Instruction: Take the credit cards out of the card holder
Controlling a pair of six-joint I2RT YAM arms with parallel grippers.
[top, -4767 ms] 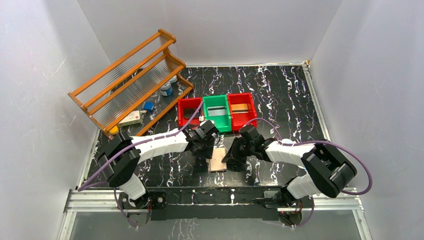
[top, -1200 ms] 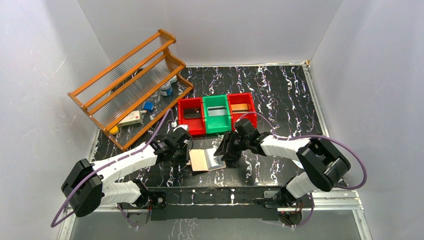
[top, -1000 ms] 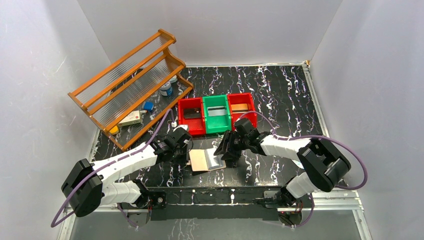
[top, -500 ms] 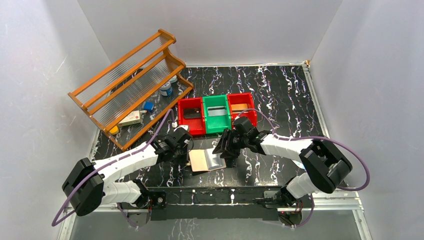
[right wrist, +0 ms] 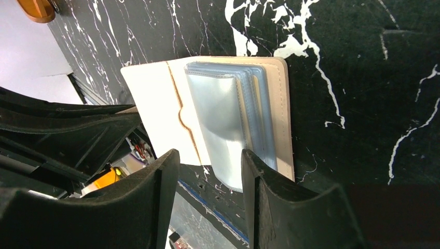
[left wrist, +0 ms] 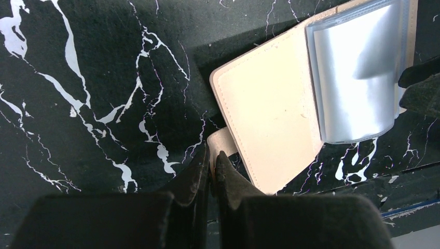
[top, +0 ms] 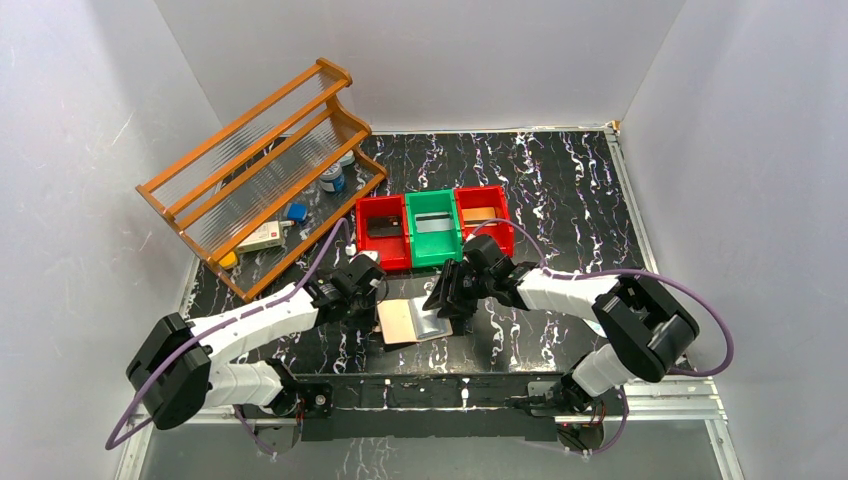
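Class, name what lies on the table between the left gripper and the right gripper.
The open card holder lies there, flat on the table, seen best in the top external view.

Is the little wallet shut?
No, the card holder lies open flat on the table, its shiny plastic sleeves showing.

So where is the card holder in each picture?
Top external: card holder low centre, on the near side of the bins.
Left wrist: card holder upper right.
Right wrist: card holder centre.
Shared landmark: its glossy blue sleeves, on its right half in every view.
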